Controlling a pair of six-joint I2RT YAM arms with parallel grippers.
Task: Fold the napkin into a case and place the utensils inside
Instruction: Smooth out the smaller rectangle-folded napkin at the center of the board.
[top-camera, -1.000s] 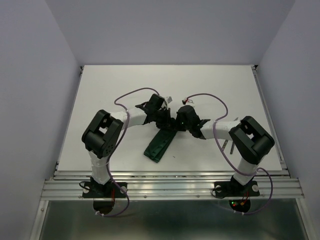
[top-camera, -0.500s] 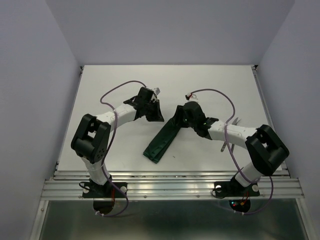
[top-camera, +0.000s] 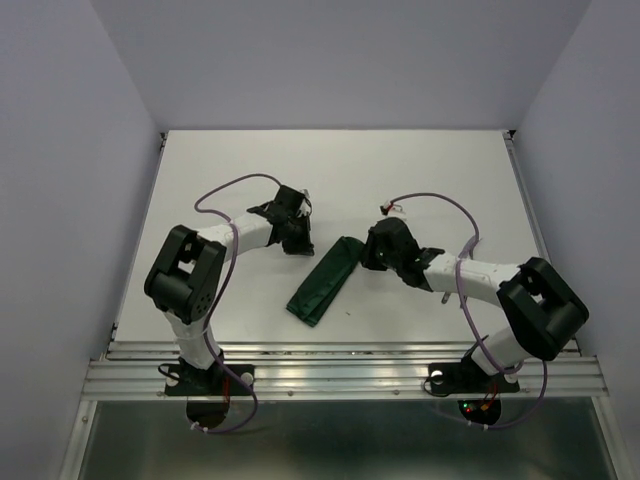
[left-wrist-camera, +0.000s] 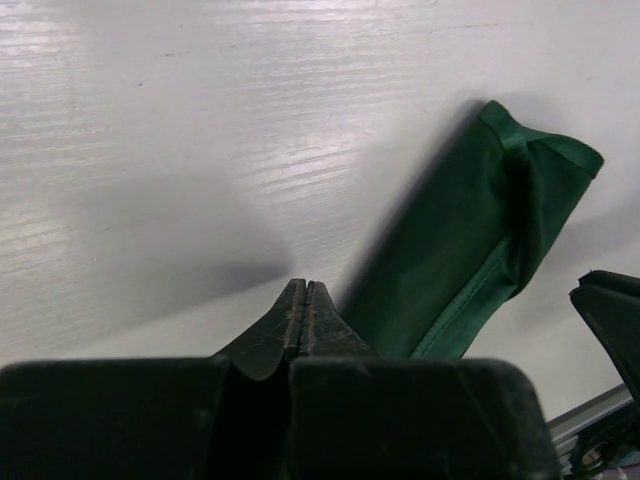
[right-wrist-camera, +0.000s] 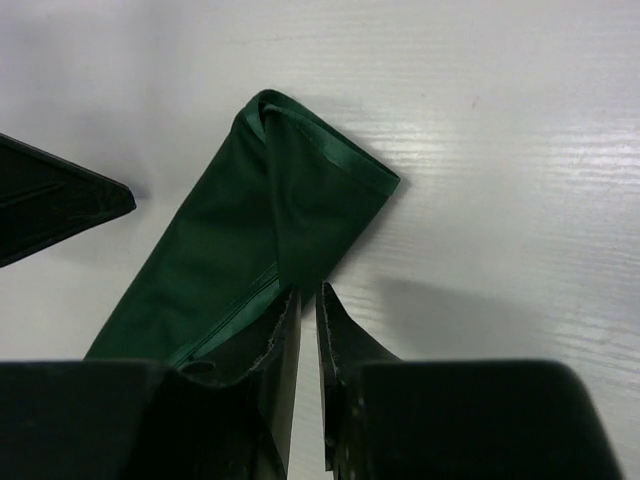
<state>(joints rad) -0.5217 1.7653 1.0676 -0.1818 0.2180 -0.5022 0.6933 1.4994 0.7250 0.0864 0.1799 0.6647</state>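
The napkin (top-camera: 325, 283) is dark green and lies folded as a long narrow case, slanting from upper right to lower left on the white table. It also shows in the left wrist view (left-wrist-camera: 470, 240) and the right wrist view (right-wrist-camera: 260, 230). My left gripper (top-camera: 300, 243) (left-wrist-camera: 305, 287) is shut and empty, just left of the case's far end. My right gripper (top-camera: 368, 258) (right-wrist-camera: 308, 297) has its jaws a narrow slit apart and holds nothing, at the right edge of that same end. The fork and knife show in part; my right forearm covers their middle.
The white table (top-camera: 420, 180) has a metal rail (top-camera: 340, 350) along its near edge. Grey walls stand on three sides. The right gripper's tip (left-wrist-camera: 610, 300) shows in the left wrist view, and the left gripper's tip (right-wrist-camera: 50, 205) shows in the right wrist view.
Both grippers have drawn apart from the case's far end, left one to the left, right one to the right and nearer. The case's far end now lies flat on the table.
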